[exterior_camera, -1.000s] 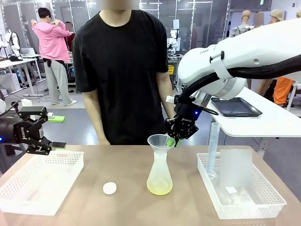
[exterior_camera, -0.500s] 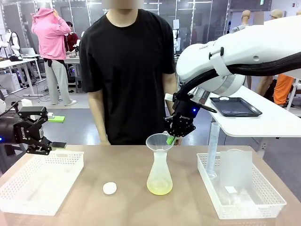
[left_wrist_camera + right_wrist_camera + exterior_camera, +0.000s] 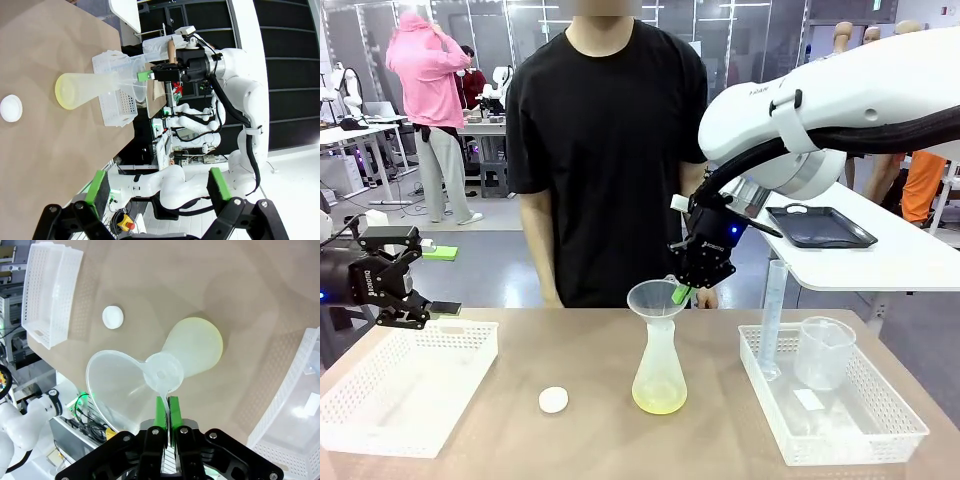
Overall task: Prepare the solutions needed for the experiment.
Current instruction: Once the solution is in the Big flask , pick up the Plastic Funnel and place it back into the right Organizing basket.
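A frosted conical flask stands mid-table with a shallow layer of the pale yellow solution at its bottom. A translucent funnel sits at its mouth, slightly tilted. My right gripper is shut on the funnel's far right rim. The right wrist view looks down on the funnel, the flask and the pinching gripper. My left gripper hangs open over the left basket's far edge. In its own view the left gripper holds nothing, with the flask far off.
A small white cap lies left of the flask. A white basket sits at the left. The right basket holds a graduated cylinder and a clear beaker. A person in a black shirt stands at the far edge.
My right gripper has drawn the funnel slightly up and to the left at the flask's mouth. The person has shifted to the right. The left arm has stayed still.
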